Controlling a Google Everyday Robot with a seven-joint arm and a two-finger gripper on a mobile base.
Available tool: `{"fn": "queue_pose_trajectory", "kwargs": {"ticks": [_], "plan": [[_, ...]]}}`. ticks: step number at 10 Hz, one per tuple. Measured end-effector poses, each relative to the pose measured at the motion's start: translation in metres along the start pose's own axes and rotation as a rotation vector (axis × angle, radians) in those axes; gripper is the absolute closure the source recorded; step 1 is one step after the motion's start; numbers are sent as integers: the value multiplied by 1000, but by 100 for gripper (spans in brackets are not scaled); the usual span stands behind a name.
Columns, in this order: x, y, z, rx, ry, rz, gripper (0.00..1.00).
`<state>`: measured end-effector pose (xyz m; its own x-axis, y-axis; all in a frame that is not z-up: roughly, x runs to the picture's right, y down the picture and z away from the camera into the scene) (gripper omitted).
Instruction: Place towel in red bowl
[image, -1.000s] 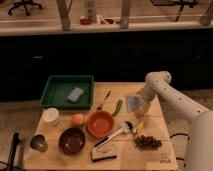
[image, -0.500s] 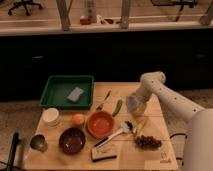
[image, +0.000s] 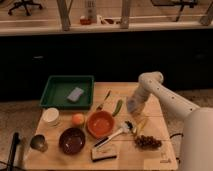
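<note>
The red bowl (image: 100, 123) stands empty at the middle of the wooden table. A small grey-blue folded cloth (image: 75, 94), which looks like the towel, lies in the green tray (image: 55, 86) at the back left. My gripper (image: 132, 106) hangs low over the table at the right. It is just right of a green vegetable (image: 117, 107) and up and to the right of the red bowl. The white arm (image: 160, 95) reaches in from the right edge. Whether the gripper holds anything does not show.
A dark bowl (image: 72, 140), an orange (image: 77, 119), a white cup (image: 50, 116) and a metal cup (image: 38, 142) stand at the left. A fork (image: 104, 100), a brush (image: 114, 135), a banana (image: 140, 125), grapes (image: 147, 142) and a flat bar (image: 104, 152) lie around the red bowl.
The arm and gripper have shifted a little to the left, toward the green vegetable and the red bowl. The things on the table have not moved.
</note>
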<state>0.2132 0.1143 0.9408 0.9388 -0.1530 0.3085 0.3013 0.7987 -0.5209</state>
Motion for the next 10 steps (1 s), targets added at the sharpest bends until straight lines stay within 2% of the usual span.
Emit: {"fn": "queue_pose_trajectory", "kwargs": {"ticks": [3, 8, 10], "plan": [[0, -1, -3, 3, 3, -2, 93], [7, 6, -7, -8, 0, -18, 96], [11, 5, -19, 10, -9, -20, 96]]}}
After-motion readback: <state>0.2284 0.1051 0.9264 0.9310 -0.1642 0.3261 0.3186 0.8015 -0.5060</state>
